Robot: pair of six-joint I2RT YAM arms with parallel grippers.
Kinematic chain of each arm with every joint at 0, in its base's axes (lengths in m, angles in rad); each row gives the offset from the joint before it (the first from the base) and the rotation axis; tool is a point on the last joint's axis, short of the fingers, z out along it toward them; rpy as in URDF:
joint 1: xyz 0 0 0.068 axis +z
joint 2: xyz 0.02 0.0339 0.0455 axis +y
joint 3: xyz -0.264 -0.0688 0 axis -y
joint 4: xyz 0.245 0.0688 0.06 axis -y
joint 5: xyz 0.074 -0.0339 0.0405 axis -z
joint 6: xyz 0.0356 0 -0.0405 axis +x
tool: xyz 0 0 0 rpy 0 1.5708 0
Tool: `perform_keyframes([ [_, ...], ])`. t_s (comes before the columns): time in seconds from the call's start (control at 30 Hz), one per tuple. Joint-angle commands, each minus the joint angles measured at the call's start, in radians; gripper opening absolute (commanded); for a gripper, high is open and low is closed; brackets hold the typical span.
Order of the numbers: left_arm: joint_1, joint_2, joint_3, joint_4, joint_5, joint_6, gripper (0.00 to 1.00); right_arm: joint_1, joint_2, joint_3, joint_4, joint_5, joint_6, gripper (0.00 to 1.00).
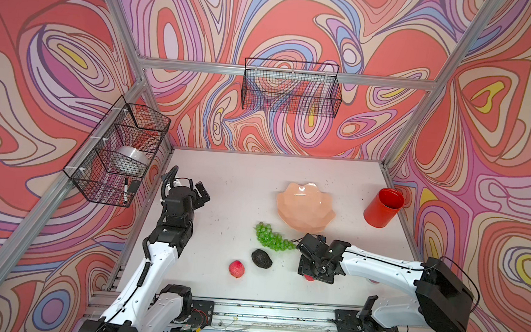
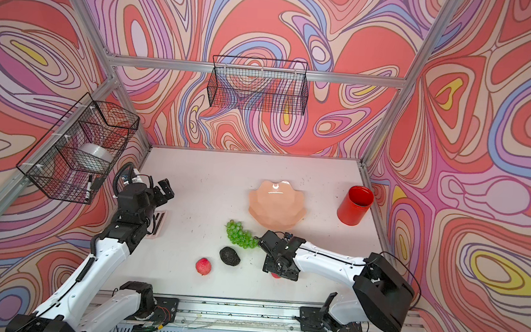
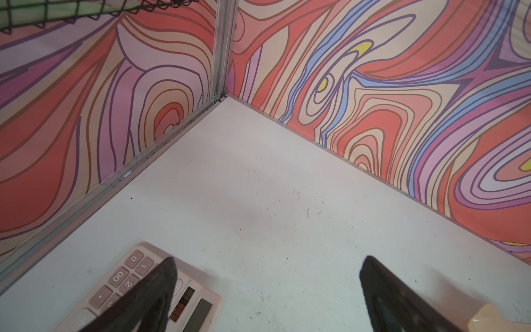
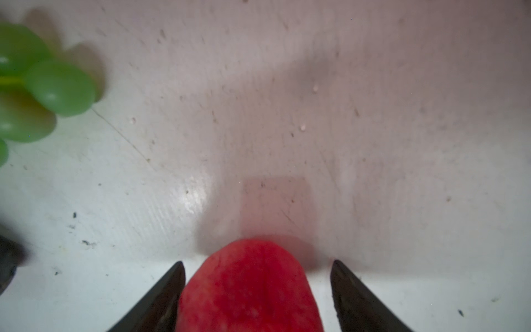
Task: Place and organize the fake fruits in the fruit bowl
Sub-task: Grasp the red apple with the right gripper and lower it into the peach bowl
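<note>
The peach-pink fruit bowl (image 1: 287, 207) (image 2: 263, 212) stands empty right of the table's middle. In front of it lie green grapes (image 1: 271, 237) (image 2: 241, 234), a dark avocado (image 1: 261, 259) (image 2: 230, 256) and a red apple (image 1: 236, 268) (image 2: 203, 266). My right gripper (image 1: 310, 274) (image 2: 277, 271) (image 4: 255, 267) points down over a second red apple (image 1: 309, 277) (image 4: 250, 287). That apple sits between the open jaws: one finger touches it, the other stands slightly off. Grapes (image 4: 43, 83) show beside it. My left gripper (image 1: 202, 194) (image 2: 165, 191) (image 3: 267, 264) hangs open and empty at the far left.
A red cylindrical cup (image 1: 384, 208) stands at the right wall. A pink calculator (image 3: 138, 287) (image 2: 159, 223) lies under the left arm. Black wire baskets hang on the left wall (image 1: 116, 151) and the back wall (image 1: 291, 87).
</note>
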Motion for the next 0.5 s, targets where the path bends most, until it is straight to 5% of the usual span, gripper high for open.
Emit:
perform_keyframes([
  [0.0, -0.002, -0.013, -0.003, -0.014, 0.004, -0.013, 1.0, 0.011, 0.012, -0.012, 0.013, 0.032, 0.02, 0.73],
  [0.27, -0.002, -0.014, -0.002, -0.018, 0.002, -0.018, 1.0, 0.011, -0.021, 0.068, -0.086, 0.155, -0.035, 0.53],
  [0.47, -0.001, -0.013, -0.003, -0.037, 0.022, -0.05, 1.0, 0.008, -0.094, 0.307, -0.282, 0.382, -0.159, 0.5],
])
